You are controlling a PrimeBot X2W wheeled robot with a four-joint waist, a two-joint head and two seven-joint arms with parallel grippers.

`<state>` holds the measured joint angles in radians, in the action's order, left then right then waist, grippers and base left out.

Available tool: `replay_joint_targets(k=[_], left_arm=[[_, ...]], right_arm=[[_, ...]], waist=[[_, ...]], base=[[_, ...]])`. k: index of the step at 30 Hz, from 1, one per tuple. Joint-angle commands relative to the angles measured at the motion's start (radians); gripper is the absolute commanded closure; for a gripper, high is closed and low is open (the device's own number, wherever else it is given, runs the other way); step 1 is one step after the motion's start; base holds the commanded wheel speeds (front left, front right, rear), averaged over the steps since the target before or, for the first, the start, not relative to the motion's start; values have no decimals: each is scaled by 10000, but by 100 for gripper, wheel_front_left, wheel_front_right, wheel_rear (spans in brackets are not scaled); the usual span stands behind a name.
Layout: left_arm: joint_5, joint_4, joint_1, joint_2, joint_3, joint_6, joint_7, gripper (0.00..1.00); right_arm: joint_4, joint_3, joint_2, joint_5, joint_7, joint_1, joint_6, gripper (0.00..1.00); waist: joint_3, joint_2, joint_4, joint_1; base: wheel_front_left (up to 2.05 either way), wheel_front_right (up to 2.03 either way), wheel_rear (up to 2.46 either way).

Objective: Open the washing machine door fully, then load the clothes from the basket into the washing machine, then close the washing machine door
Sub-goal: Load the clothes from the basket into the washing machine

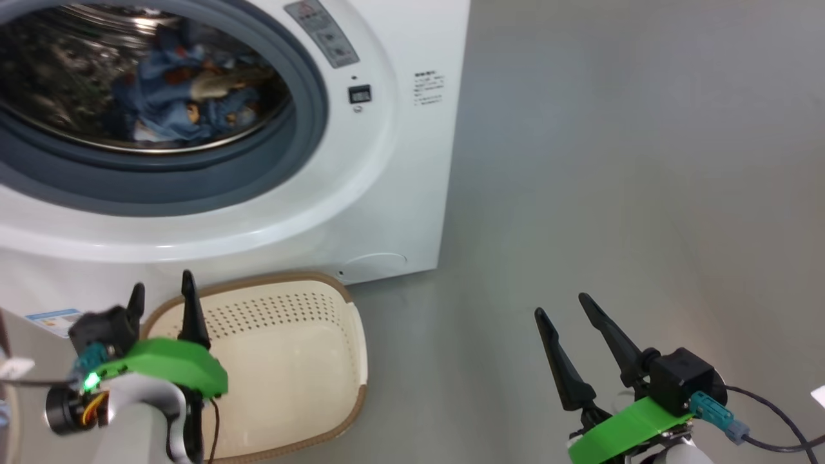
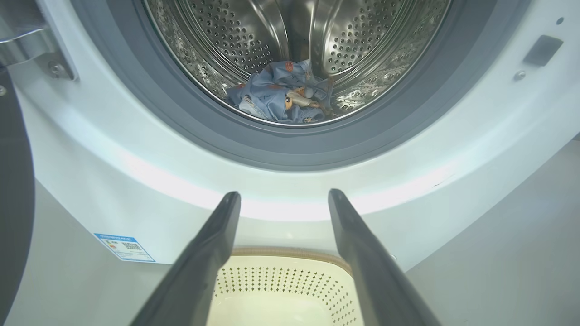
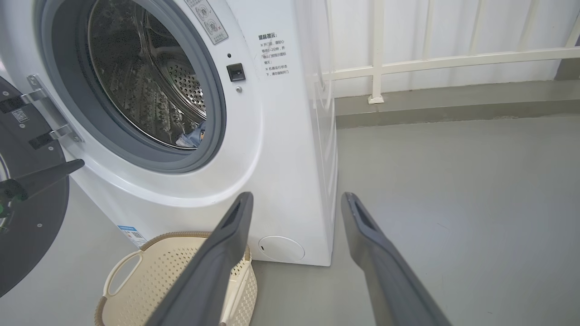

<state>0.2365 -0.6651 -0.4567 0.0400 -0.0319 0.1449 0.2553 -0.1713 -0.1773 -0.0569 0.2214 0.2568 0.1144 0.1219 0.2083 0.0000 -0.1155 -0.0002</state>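
Door: your right wrist view shows washing machine door [image 3: 31,235] open, perhaps fully
Load: clothes [image 2: 283,93] in drum [image 2: 362,40], well beyond left gripper [image 2: 284,193]
Jaws: both pairs apart

Printed in dark Chinese characters on the front of the big white front-loading washing machine [image 3: 281,158]: a notice [image 3: 273,54] headed "温馨提示", with smaller lines below too fine to read. Up and left of it, on a grey strip sticker [image 3: 206,20], round pictograms only. Low on the front, on a small blue-bordered label sticker [image 2: 124,247], a QR code and illegible print.
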Motion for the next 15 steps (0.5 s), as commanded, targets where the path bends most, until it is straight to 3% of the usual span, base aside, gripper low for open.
replay_joint_targets(k=[1,15], left_arm=[[162,684,370,181,-348,53,64,0],[129,4064,4171,106,-44,-107,64,0]], right_arm=[[261,-152,-31,-85,49,-123,88,0],[308,-25,-208,-90,49,-728,88,0]], waist=[[-565,0,554,2],[-1697,0,996,2]], base=[[0,0,0],[0,0,0]])
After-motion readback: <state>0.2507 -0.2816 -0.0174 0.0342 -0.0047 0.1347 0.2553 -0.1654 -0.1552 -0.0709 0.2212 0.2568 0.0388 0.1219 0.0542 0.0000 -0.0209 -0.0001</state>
